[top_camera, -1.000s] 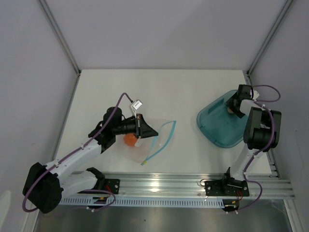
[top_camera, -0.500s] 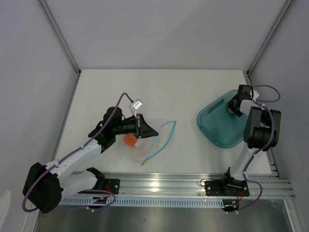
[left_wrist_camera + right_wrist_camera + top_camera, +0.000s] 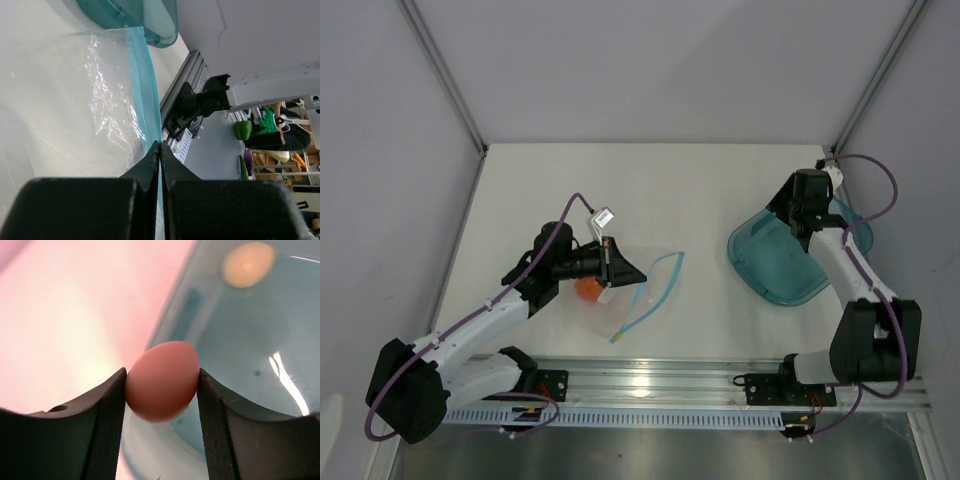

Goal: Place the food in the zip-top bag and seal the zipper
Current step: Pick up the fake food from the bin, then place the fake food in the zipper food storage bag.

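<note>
The clear zip-top bag (image 3: 642,292) lies left of centre on the table. The orange-red lump (image 3: 587,288) sits at its left end, under the plastic as far as I can tell. My left gripper (image 3: 625,271) is shut on the bag's edge, pinching the teal zipper strip (image 3: 145,85) between its fingertips in the left wrist view (image 3: 160,146). My right gripper (image 3: 794,212) hangs above the far left rim of the teal plate (image 3: 775,268). It is shut on the pale pink egg (image 3: 162,381), which is clamped between both pads. The egg is hidden in the top view.
The teal plate (image 3: 250,340) fills the space below the held egg. The plate's rim also shows beyond the bag in the left wrist view (image 3: 150,17). A metal rail (image 3: 720,385) runs along the near table edge. Grey walls close in the sides.
My right arm has risen from the plate's far right side and swung left over its far left rim. The left gripper and the bag have not moved.
</note>
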### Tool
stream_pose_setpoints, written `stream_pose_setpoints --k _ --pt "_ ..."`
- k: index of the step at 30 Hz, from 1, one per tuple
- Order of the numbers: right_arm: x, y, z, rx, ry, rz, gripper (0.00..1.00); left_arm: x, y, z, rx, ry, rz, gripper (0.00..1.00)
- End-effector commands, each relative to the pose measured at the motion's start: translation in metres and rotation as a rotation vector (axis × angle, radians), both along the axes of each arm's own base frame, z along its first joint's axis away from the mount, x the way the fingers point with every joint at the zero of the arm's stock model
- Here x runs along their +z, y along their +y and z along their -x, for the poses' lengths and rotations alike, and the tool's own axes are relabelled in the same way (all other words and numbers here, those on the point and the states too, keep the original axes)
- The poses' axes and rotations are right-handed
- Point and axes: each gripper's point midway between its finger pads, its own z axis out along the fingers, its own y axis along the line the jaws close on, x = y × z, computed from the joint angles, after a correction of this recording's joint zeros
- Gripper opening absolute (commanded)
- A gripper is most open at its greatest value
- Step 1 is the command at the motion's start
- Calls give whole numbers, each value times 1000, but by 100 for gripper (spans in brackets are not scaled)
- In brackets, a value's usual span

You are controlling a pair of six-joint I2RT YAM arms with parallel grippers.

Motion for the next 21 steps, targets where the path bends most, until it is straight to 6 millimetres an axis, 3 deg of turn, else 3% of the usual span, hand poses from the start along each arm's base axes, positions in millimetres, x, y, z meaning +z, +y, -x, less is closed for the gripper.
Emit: stream_pose_setpoints --k 1,2,4,5,8,9,12,15,17,19,21 --pt "26 27 34 81 -22 18 25 24 0 -2 16 -68 18 1" --pt "44 43 48 130 -62 9 26 26 1 -2 16 -79 16 1" --pt "56 59 68 193 -78 -16 26 27 3 -3 33 -80 1 1" --pt "77 72 82 242 -137 -28 26 29 4 -4 37 -88 1 1" --pt "100 100 115 384 -166 -86 26 34 5 -5 52 -103 2 1" --pt "113 124 136 518 -185 -148 25 31 7 -4 55 -88 -7 1" --pt "137 170 178 784 -223 -246 25 32 8 -2 55 -80 -9 1" --pt "152 205 229 992 -234 -330 25 31 9 -3 67 -78 -18 1" --pt "158 217 248 1057 -263 -358 25 33 11 -2 73 -79 -17 1" --pt "152 233 270 1137 -251 -396 25 36 11 -1 74 -79 -9 1" --pt "142 245 278 1179 -238 -411 25 39 11 2 70 -71 0 1"
